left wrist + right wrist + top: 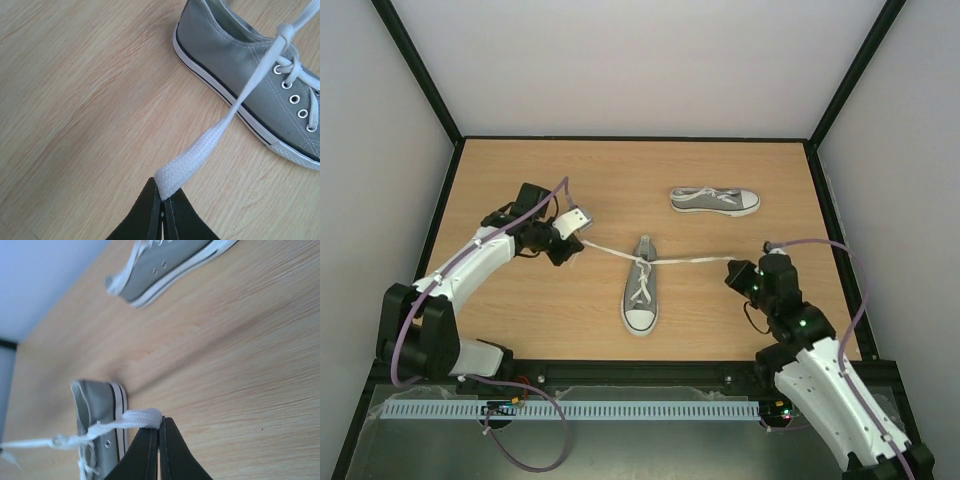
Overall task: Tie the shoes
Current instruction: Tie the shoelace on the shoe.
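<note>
A grey sneaker (641,292) with a white toe cap stands mid-table, toe toward me. Its white lace runs out taut to both sides from a knot (642,261) at the top eyelets. My left gripper (570,243) is shut on the left lace end (177,167), left of the shoe (250,70). My right gripper (733,271) is shut on the right lace end (145,418), right of the shoe (100,415). The second grey sneaker (714,200) stands on its sole further back, and also shows in the right wrist view (165,267).
The wooden table (520,320) is bounded by black frame rails and grey walls at left, right and back. A perforated rail (570,410) runs along the near edge between the arm bases.
</note>
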Tool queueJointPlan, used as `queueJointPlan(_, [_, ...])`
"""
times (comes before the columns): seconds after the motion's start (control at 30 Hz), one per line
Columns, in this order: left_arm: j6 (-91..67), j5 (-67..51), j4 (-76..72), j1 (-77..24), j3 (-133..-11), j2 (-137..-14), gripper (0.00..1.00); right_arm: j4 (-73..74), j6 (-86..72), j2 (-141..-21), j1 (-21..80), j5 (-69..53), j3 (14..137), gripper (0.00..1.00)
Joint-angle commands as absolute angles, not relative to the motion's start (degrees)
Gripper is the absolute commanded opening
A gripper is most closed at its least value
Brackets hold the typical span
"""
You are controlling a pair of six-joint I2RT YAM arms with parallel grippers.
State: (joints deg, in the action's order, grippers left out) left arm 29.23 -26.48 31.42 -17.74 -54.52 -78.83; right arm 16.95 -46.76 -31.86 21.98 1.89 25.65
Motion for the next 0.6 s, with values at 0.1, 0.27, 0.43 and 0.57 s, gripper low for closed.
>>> queueJointPlan(0.1, [28.9, -28.6, 35.2, -17.6, -53.3, -76.9, 0.02, 25.4, -62.1, -19.6, 21.7, 18.4, 24.4, 0.01])
queueJointPlan(0.27, [30.6, -27.4, 36.6, -17.6, -51.2, -76.3, 0.02, 28.6, -69.8, -13.1, 21.6, 21.2, 19.8, 0.01])
queueJointPlan(0.43, [32.6, -25.0, 36.4, -17.4, -49.3, -76.9, 0.02, 26.1, -68.6, -12.1, 21.7, 26.8, 18.5, 0.01])
queueJointPlan(0.57, [34.0, -21.0, 34.5, -16.1, -47.5, -77.6, 0.02, 21.9, -68.0, -19.7, 21.6, 24.6, 16.7, 0.01])
